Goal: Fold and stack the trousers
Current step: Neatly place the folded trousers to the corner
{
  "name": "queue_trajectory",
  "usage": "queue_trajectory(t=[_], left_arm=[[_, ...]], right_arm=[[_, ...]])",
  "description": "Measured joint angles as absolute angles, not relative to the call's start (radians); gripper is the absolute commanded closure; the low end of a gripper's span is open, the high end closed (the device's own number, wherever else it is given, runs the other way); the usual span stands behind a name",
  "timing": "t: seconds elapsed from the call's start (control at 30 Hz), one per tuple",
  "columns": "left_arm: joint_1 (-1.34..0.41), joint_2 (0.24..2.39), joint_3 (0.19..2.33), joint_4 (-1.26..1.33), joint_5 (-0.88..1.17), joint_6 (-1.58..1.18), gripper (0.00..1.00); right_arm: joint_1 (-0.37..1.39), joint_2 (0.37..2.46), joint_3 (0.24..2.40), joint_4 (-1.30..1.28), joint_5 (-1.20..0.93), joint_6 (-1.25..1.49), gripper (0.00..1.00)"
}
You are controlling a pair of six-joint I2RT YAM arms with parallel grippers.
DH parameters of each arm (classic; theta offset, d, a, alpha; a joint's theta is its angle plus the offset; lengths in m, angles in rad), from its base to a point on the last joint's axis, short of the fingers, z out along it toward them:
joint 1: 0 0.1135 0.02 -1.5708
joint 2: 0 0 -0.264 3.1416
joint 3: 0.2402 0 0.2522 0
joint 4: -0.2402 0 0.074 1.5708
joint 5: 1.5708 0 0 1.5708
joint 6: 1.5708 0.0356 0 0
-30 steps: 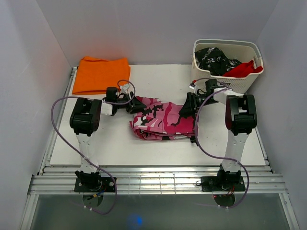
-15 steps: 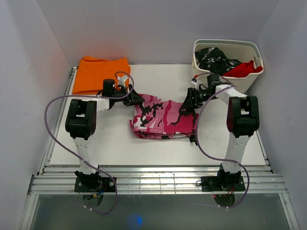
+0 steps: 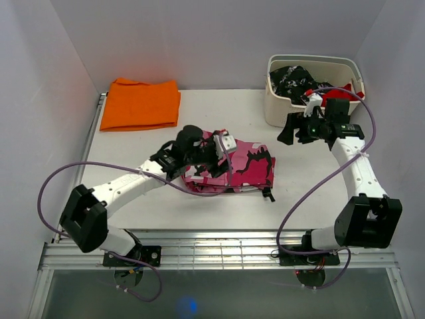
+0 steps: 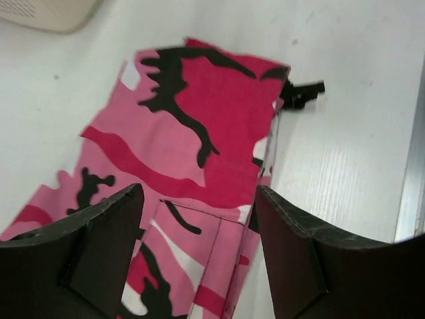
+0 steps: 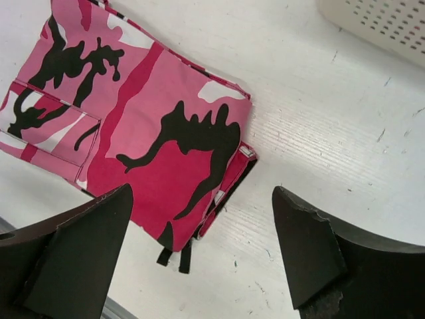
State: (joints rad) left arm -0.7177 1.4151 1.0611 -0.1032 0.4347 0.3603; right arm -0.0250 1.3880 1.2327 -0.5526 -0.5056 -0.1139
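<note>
Trousers point(image 3: 242, 166) lie folded. I find the left gripper point(image 3: 204, 150) wide open and empty above them, and the right gripper point(image 3: 292, 130) wide open and empty beside the basket point(image 3: 277, 109).

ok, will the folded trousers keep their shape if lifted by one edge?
Probably not: the trousers are soft cloth in loose layers, visible at the edge, so they would likely droop and unfold. The thin fabric suggests they weigh little. The black strap would probably dangle and could snag.

Trousers point(image 3: 247, 166) centre; folded cloth point(image 3: 141, 104) far left; basket point(image 3: 279, 109) far right.
</note>
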Motion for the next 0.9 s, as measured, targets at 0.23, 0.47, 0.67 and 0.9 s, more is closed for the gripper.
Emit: queue_trajectory(t=[0.23, 0.47, 0.67, 0.9], left_arm=[[-0.919, 1.63, 0.955, 0.017, 0.23, 0.454, 0.21], [-1.061, 1.816, 1.017, 0.116, 0.125, 0.485, 0.21], [-1.063, 1.906, 1.119, 0.18, 0.095, 0.501, 0.27], [-1.064, 2.008, 1.147, 0.237, 0.078, 0.552, 0.34]], right_arm=[[-0.232, 1.434, 1.189, -0.649, -0.627, -0.131, 0.1], [-0.337, 1.529, 1.084, -0.709, -0.714, -0.128, 0.08], [-0.338, 1.554, 0.998, -0.699, -0.752, -0.085, 0.09], [-0.339, 1.6, 0.987, -0.64, -0.796, -0.012, 0.1]])
